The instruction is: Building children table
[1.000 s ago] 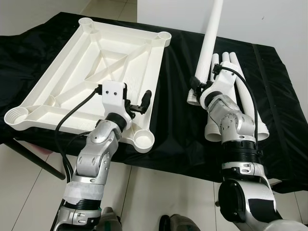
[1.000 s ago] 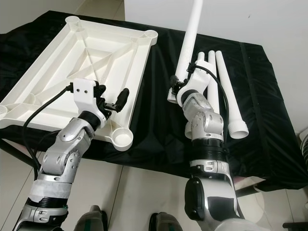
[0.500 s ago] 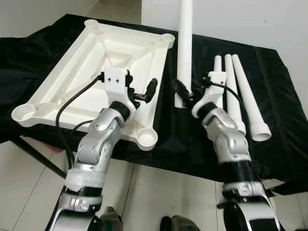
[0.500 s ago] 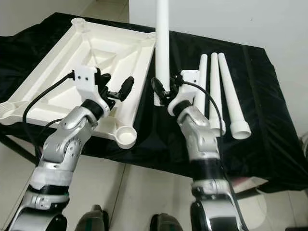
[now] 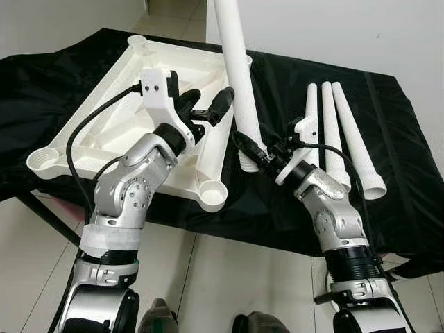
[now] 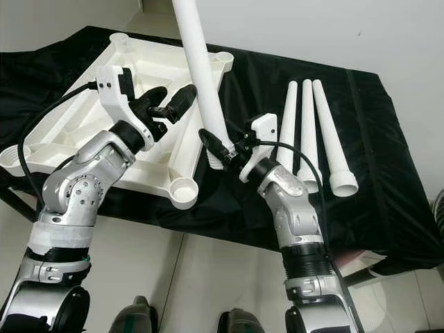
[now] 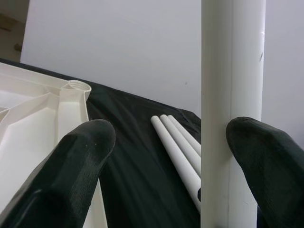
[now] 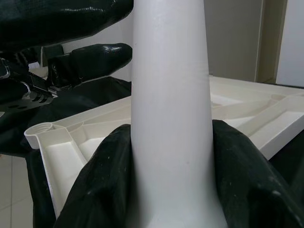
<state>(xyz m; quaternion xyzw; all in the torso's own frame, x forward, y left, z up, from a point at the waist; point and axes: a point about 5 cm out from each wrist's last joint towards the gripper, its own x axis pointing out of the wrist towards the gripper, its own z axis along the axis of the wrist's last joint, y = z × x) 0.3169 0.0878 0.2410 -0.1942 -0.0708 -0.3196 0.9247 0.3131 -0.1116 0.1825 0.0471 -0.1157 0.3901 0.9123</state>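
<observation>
Table leg (image 5: 236, 66) stands clamped near its base in my right gripper (image 5: 258, 154) — my spread left gripper (image 5: 208, 111) is beside it higher up.

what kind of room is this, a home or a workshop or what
Hard to say; probably a plain indoor room set up for assembly. A black-draped table holds an upturned white tabletop and loose table legs, with a bare white wall and tiled floor.
</observation>
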